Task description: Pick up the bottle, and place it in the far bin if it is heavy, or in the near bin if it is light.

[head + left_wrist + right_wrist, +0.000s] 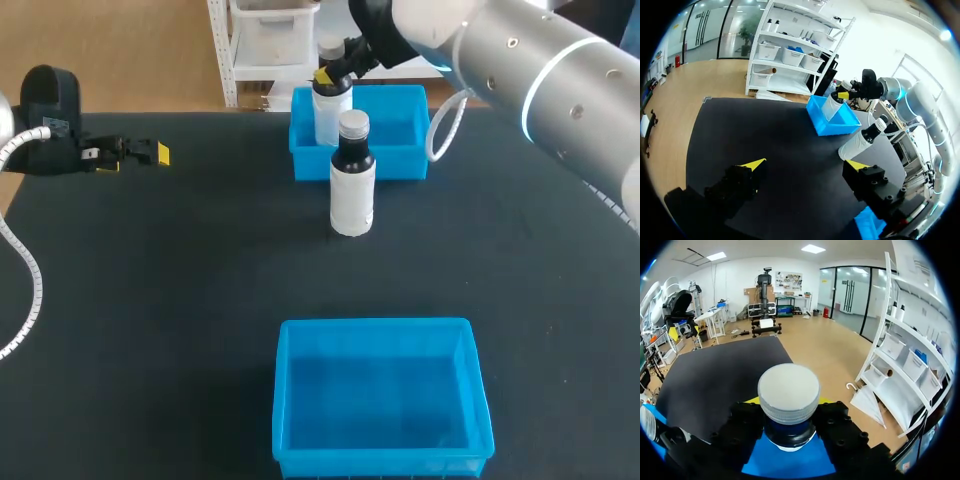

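The bottle (332, 105) (831, 106), white-labelled with a pale grey cap, hangs over the left end of the far bin (410, 160) (832, 129). Whether its base touches the bin floor cannot be told. The right gripper (335, 76) (844, 94) (788, 402) is opening around its neck just under the cap, 1 finger on each side. In the right wrist view the cap (788, 390) sits between the 2 black fingers with blue plastic beneath it.

Just in front of that bin a 2nd bottle (352, 185) (860, 142) stands upright on the black table (180, 280). It has a dark neck, a grey cap and a white label, and is apart from the bin wall.

The near bin (290, 400), also blue, sits at the table's near edge, well apart from both bottles.

The left gripper (140, 152) (805, 165) rests far to the left above the table, its 2 yellow-tipped fingers spread wide with nothing between them.
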Available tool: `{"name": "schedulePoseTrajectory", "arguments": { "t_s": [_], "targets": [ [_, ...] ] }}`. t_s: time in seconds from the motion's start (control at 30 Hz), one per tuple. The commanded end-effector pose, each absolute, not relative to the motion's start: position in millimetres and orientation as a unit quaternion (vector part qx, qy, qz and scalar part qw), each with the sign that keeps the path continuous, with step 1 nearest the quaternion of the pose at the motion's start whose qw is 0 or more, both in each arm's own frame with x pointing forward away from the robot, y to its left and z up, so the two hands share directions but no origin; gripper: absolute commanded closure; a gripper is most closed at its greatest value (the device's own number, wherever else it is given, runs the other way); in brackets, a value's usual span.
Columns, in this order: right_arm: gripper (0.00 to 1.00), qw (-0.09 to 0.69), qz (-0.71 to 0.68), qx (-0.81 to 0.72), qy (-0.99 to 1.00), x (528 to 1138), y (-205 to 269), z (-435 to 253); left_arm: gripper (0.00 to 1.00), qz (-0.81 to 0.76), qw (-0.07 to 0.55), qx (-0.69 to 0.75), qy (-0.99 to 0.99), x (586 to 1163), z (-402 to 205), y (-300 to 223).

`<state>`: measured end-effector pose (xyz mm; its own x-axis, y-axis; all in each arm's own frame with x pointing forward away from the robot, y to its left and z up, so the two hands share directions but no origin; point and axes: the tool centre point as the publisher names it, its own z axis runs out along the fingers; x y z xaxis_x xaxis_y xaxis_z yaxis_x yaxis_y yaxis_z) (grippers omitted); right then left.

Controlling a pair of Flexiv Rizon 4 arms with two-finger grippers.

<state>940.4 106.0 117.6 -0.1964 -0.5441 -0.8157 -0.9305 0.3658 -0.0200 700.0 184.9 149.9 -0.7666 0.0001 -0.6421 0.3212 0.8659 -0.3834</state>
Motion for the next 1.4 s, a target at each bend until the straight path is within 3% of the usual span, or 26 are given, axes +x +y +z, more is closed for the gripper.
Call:
{"name": "schedulePoseTrajectory", "arguments": {
  "t_s": [0.03,0.47,0.97,1.4],
  "targets": [
    [0.00,0.310,0.345,-0.551,0.694,952.3,108.4,116.0,0.00,-0.243,0.330,0.088,0.908,700.0,149.9,184.9],
    [0.00,0.317,0.329,-0.519,0.723,937.8,62.6,120.7,0.00,-0.243,0.330,0.088,0.908,700.0,149.9,184.9],
    [0.00,0.358,0.284,-0.468,0.756,869.0,-36.5,145.3,0.00,-0.243,0.330,0.088,0.908,700.0,149.9,184.9],
    [0.00,0.393,0.263,-0.458,0.753,800.2,-73.1,160.0,0.00,-0.243,0.330,0.088,0.908,700.0,149.9,184.9]
  ]
}}
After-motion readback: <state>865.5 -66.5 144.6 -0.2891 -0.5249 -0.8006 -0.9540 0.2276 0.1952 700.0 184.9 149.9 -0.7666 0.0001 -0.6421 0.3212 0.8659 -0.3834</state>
